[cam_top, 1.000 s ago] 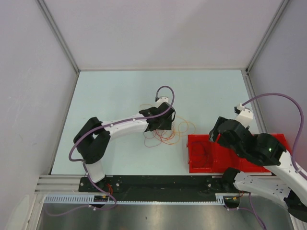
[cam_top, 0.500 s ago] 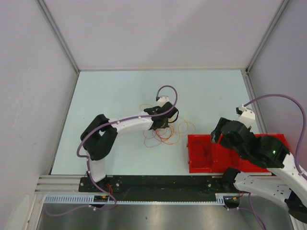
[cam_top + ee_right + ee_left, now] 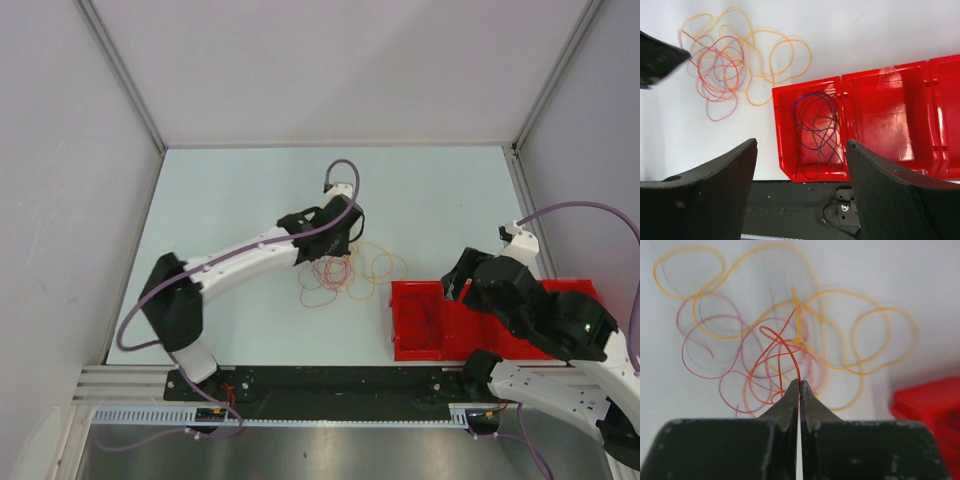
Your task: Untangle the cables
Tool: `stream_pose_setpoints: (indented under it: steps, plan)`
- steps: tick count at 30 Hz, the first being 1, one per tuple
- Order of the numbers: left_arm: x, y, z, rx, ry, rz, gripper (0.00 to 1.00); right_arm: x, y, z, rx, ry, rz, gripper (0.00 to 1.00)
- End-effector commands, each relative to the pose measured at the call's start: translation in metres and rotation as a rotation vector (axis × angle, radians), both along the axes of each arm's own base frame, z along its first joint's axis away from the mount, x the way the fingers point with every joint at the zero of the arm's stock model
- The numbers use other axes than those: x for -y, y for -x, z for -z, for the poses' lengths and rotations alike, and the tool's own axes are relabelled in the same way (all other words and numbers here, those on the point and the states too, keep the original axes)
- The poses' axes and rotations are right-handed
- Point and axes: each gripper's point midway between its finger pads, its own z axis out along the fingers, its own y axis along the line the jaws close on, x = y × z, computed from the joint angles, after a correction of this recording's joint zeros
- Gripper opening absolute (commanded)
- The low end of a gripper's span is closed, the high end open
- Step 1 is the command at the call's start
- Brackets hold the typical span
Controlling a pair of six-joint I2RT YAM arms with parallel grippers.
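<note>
A loose tangle of thin red, pink, orange and yellow cables (image 3: pixel 348 272) lies on the pale table left of the red bin. My left gripper (image 3: pixel 335 243) hangs over the tangle's far left part. In the left wrist view the left gripper (image 3: pixel 800 383) is shut, with a red-orange cable (image 3: pixel 786 346) pinched at its tips and arching out over the other loops. My right gripper (image 3: pixel 801 145) stands open above the bin's left compartment, where dark purple-brown cables (image 3: pixel 816 125) lie coiled. The tangle (image 3: pixel 725 65) shows at the upper left of the right wrist view.
The red bin (image 3: pixel 408 346) with several compartments sits at the near right of the table; its rim (image 3: pixel 781 131) lies below my right gripper. A black rail (image 3: pixel 330 385) runs along the near edge. Grey walls enclose the table.
The left gripper's jaws have shut on the red-orange cable. The left arm has stretched out and lifted the gripper almost straight up. The right arm has barely moved.
</note>
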Motion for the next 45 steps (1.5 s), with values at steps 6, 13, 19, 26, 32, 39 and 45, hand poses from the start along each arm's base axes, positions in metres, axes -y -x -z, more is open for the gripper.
stream_pose_setpoints:
  steps: [6, 13, 19, 26, 32, 39, 45]
  plan:
    - [0.01, 0.054, -0.266, 0.35, 0.343, 0.472, 0.0, -0.043, -0.005, -0.053, 0.169, -0.188, -0.208, 0.75]
    - [0.012, 0.144, -0.359, 0.486, 0.559, 0.957, 0.0, -0.079, 0.012, -0.119, 0.394, -0.36, -0.485, 0.75]
    - [0.005, 0.177, -0.367, 0.515, 0.631, 1.093, 0.0, -0.09, 0.032, -0.162, 0.555, -0.443, -0.645, 0.76]
    - [0.001, 0.19, -0.382, 0.564, 0.712, 1.12, 0.0, -0.131, 0.024, -0.145, 0.463, -0.411, -0.758, 0.74]
    - [0.002, 0.185, -0.381, 0.566, 0.726, 1.091, 0.0, -0.148, 0.0, -0.122, 0.43, -0.338, -0.729, 0.73]
    - [0.0, 0.179, -0.387, 0.588, 0.735, 1.041, 0.0, -0.168, -0.019, -0.091, 0.387, -0.329, -0.698, 0.7]
    - [0.0, 0.179, -0.389, 0.597, 0.756, 1.023, 0.0, -0.183, -0.026, -0.075, 0.382, -0.326, -0.704, 0.7]
